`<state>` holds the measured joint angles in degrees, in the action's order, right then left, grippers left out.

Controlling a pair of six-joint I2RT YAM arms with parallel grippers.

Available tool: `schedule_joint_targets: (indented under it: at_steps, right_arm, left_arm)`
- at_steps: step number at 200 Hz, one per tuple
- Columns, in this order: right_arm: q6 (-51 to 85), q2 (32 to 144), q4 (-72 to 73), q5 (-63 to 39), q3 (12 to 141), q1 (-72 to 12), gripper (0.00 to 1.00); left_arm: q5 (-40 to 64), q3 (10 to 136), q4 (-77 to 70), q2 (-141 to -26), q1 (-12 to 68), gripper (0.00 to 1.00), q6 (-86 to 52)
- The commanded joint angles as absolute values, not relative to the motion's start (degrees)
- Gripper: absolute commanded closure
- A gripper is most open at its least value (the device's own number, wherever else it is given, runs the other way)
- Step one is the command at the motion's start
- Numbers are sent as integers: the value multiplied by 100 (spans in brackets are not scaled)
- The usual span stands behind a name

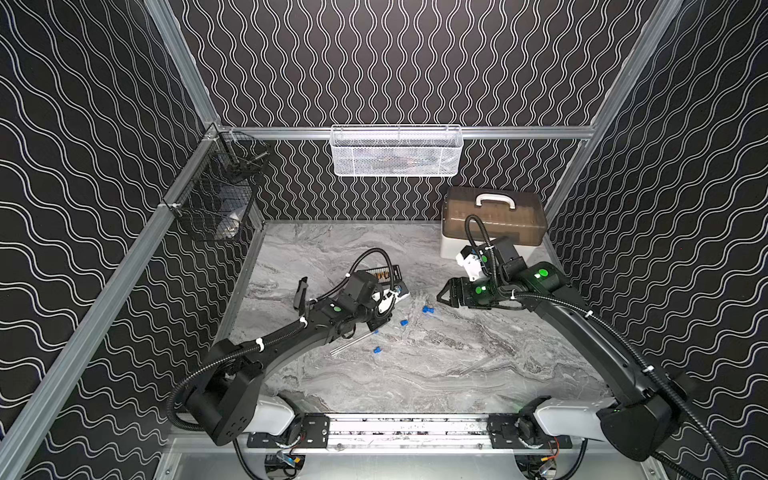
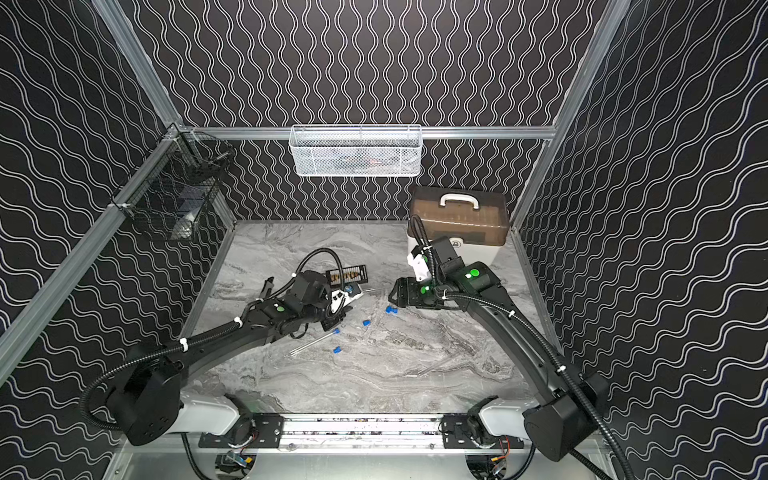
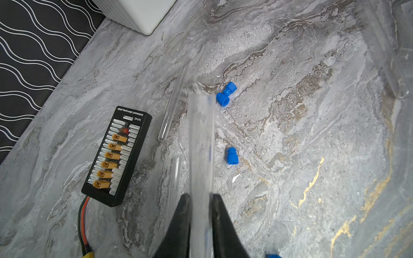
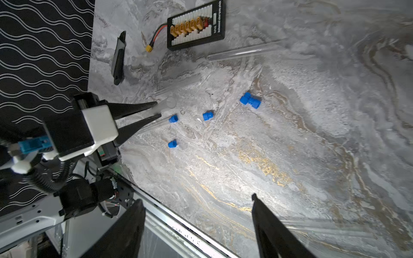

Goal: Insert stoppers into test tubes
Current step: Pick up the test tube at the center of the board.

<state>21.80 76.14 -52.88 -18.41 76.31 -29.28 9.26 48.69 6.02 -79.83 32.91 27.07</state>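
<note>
Five blue stoppers (image 4: 208, 116) on the table: nearest, one loose. Next, one at the mouth of a lying tube. Beyond, another loose. Farthest and rightmost, two touching.

Five test tubes (image 3: 172, 107), probably, hard to count against the marble. One flat at near right, one lying beside the left arm, one clenched between the left gripper (image 3: 200, 196) fingers left of centre. Two more flat by the black board (image 3: 116, 154) with six yellow connectors.

Right gripper (image 4: 196, 197) spread wide and grasping nothing, right of centre.

Underneath, a grey marbled table (image 1: 415, 386) veined with gold. Around it, black walls (image 1: 374, 62) with white wavy lines, framed in aluminium.

On the left wall, a black wire basket (image 1: 195, 216) holding something pale. At far right, a box (image 1: 494, 224) with smoky lid and white handle, contents unreadable. On the far rail, a white mesh basket (image 1: 395, 160), contents unclear.
</note>
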Motion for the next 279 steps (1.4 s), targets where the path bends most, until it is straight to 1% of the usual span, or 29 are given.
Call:
schedule_joint_targets:
  at_steps: [1, 35, 78, 116, 146, 181, 221, 279]
  right_arm:
    - [2173, 7832, -5308, -2520, 7749, -2936, 26]
    - [2638, 8216, -4750, -3052, 7787, -2904, 27]
    - [3036, 8496, -4252, -3682, 7639, -2640, 36]
    - [2678, 8960, -4614, -4097, 7917, -2639, 34]
    - [2524, 9218, -4711, -4081, 7971, -2649, 36]
    - [2350, 9561, -4917, -4262, 8270, -2821, 42]
    - [2288, 9700, -4987, -4255, 8374, -2965, 53]
    - [2171, 9834, -5129, -4188, 8393, -3085, 57]
  left_arm:
    - [1103, 4917, 389, -7988, 3293, 83, 2718]
    - [1274, 4907, 378, -7898, 3287, 83, 2810]
    - [1807, 4715, 175, -7645, 3290, 83, 2955]
    - [2178, 4678, 93, -7594, 3287, 84, 2982]
    - [2301, 4658, 0, -7559, 3288, 84, 2979]
    - [2408, 4667, 18, -7550, 3288, 83, 3010]
    - [2370, 4693, 75, -7567, 3287, 83, 3054]
    - [2372, 4720, 35, -7601, 3287, 84, 3046]
